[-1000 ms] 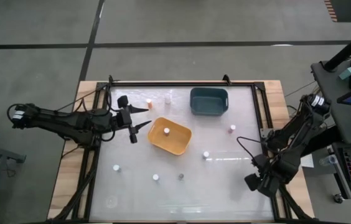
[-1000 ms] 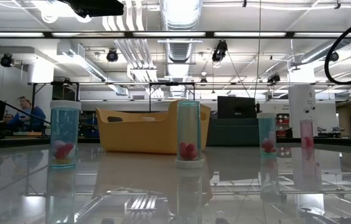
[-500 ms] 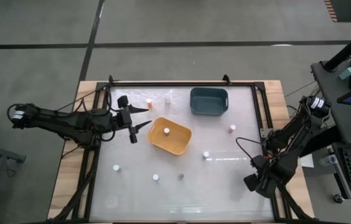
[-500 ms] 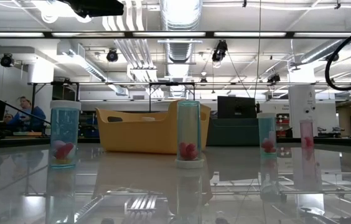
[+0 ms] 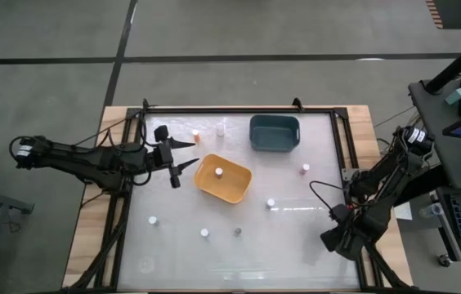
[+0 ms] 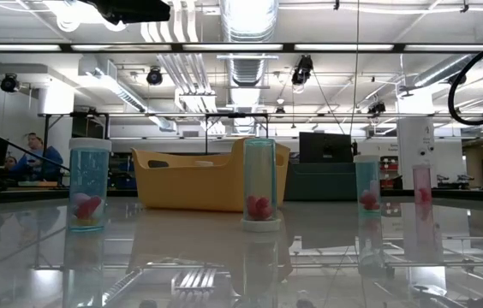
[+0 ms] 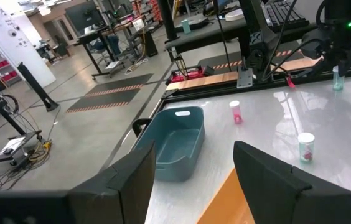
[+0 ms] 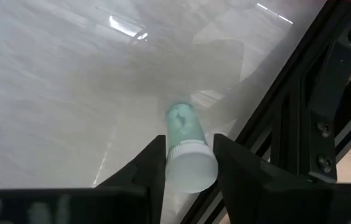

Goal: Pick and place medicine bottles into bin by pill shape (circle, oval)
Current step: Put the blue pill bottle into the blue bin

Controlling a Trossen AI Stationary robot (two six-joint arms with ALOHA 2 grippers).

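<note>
Right pincer (image 8: pixel 185 158), at the glass tabletop (image 5: pixel 296 237) near-right edge, has just closed from wide open onto a small clear bottle w/ white cap (image 8: pixel 187 152) standing between its fingers: grasp looks made, lift next. Left pincer (image 5: pixel 190 153) hangs spread, empty, beside the orange-yellow plastic tub (image 5: pixel 234 189), which holds 1 white-capped bottle (image 5: pixel 217 172). Dark teal tub (image 5: pixel 275 134): nothing visible inside.

we're in a lab: bare ducts (image 6: pixel 243 34) and strip lights overhead, concrete floor (image 5: pixel 214 28), monitors (image 6: pixel 325 145), a person (image 6: pixel 34 154) at desks behind.
</note>
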